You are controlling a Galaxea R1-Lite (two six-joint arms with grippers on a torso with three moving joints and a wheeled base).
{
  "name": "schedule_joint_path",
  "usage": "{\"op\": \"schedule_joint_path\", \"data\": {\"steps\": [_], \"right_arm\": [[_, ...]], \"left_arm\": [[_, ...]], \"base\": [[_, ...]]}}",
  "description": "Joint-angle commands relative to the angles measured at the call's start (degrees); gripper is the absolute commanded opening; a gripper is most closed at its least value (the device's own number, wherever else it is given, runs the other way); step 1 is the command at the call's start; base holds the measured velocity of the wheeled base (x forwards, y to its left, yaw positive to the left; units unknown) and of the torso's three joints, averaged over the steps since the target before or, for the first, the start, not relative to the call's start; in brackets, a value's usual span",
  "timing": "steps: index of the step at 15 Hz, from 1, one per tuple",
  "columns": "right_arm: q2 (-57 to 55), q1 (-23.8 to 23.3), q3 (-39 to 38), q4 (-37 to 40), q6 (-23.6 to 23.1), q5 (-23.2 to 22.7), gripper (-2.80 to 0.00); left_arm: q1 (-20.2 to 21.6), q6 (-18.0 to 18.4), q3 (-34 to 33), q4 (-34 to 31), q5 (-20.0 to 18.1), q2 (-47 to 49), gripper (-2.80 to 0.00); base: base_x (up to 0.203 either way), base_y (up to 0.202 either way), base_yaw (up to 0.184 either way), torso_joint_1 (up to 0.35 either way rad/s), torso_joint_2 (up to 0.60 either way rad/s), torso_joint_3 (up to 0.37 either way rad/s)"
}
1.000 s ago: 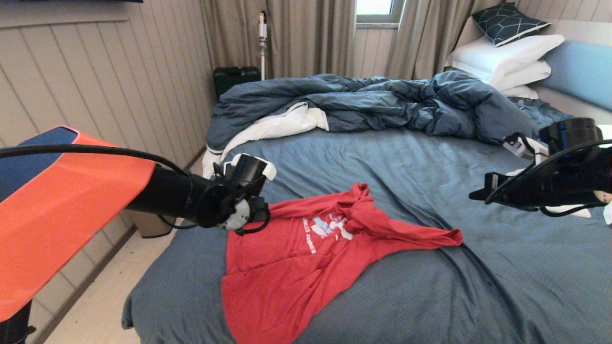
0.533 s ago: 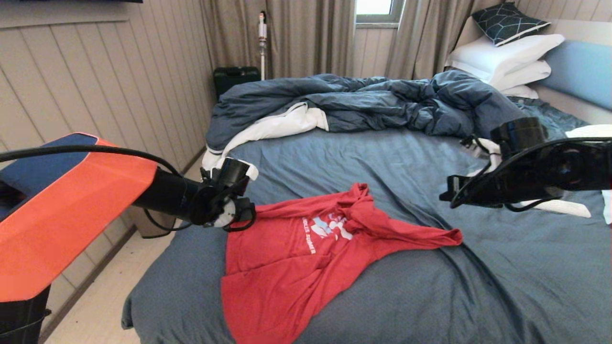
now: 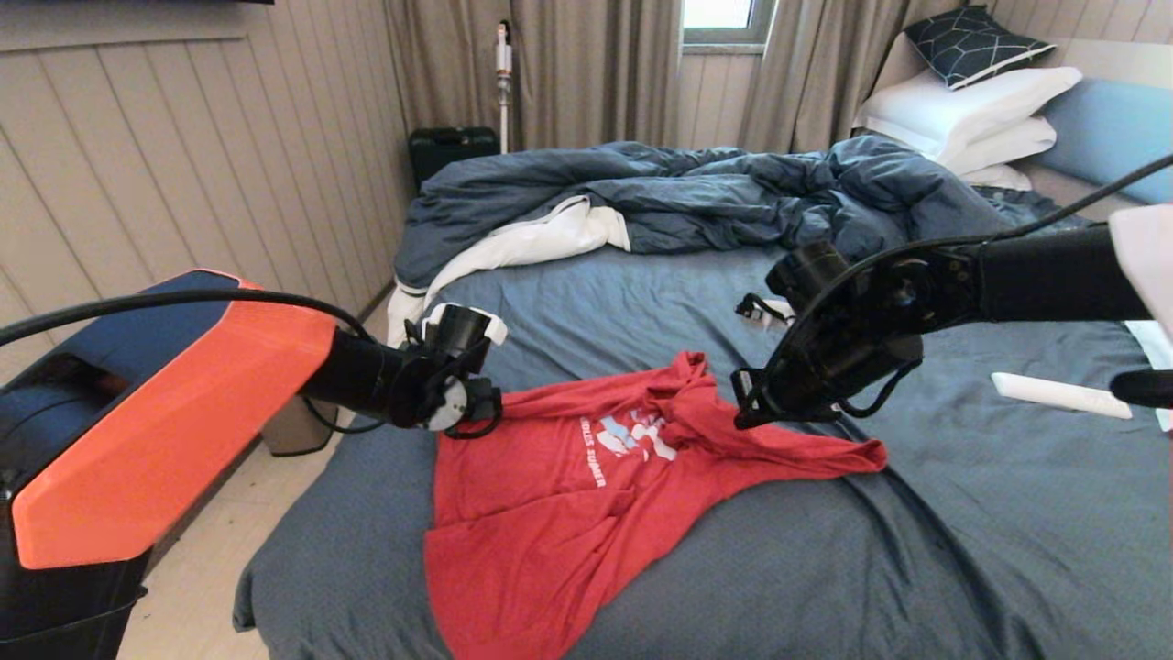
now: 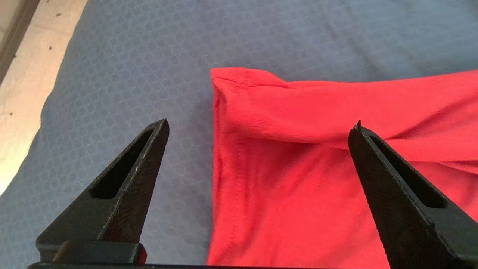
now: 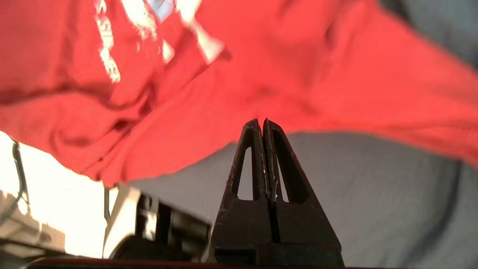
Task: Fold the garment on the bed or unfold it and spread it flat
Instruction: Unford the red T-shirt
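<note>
The garment (image 3: 568, 495), a red T-shirt with a white and light-blue print, lies crumpled on the bed (image 3: 962, 532). Its upper part is bunched, and one sleeve is stretched out to the right. My left gripper (image 4: 261, 122) hangs open just above the shirt's left corner (image 4: 231, 86), one finger over the sheet and the other over red cloth, holding nothing. My right gripper (image 5: 261, 120) is shut and empty. It hovers over the sheet with its tip at the edge of the bunched cloth (image 5: 261, 74), near the shirt's right shoulder (image 3: 779, 440).
A rumpled dark blue duvet (image 3: 696, 197) with white lining lies across the far side of the bed. White pillows (image 3: 971, 110) are stacked at the headboard on the right. A white stick-like object (image 3: 1063, 396) lies on the sheet at the right. The wall and floor (image 3: 211, 568) are on the left.
My right arm has swung left from the bed's right side to the shirt's bunched shoulder. The left arm shifted slightly and its jaws opened a little wider. The shirt has not moved.
</note>
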State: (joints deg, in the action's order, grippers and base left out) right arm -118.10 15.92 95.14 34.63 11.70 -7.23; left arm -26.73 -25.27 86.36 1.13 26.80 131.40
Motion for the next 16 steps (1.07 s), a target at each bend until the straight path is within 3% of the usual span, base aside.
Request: {"op": "schedule_joint_path", "data": {"steps": [1, 2, 7, 10, 16], "right_arm": [[-2.85, 2.41, 5.35, 3.59, 0.37, 1.82, -2.80], [-4.36, 3.47, 7.30, 4.78, 0.55, 3.47, 0.00], [-11.17, 7.09, 16.58, 9.07, 0.60, 9.99, 0.00], [-14.30, 8.88, 17.08, 7.88, -0.90, 18.09, 0.00], [-16.59, 9.30, 17.10, 1.80, -2.56, 24.63, 0.00]], "left_arm": [[0.02, -0.18, 0.23, 0.13, 0.17, 1.74, 0.00], [0.02, -0.14, 0.64, 0.19, 0.18, 2.36, 0.00], [0.01, 0.30, 0.82, 0.19, 0.18, 1.55, 0.00], [-0.01, 0.22, 0.38, 0.23, 0.18, 1.93, 0.00], [-0.07, 0.13, 0.47, 0.28, 0.18, 2.29, 0.00]], "base": [[0.000, 0.000, 0.000, 0.000, 0.00, 0.000], [0.000, 0.000, 0.000, 0.000, 0.00, 0.000], [0.000, 0.000, 0.000, 0.000, 0.00, 0.000], [0.000, 0.000, 0.000, 0.000, 0.00, 0.000], [0.000, 0.000, 0.000, 0.000, 0.00, 0.000]]}}
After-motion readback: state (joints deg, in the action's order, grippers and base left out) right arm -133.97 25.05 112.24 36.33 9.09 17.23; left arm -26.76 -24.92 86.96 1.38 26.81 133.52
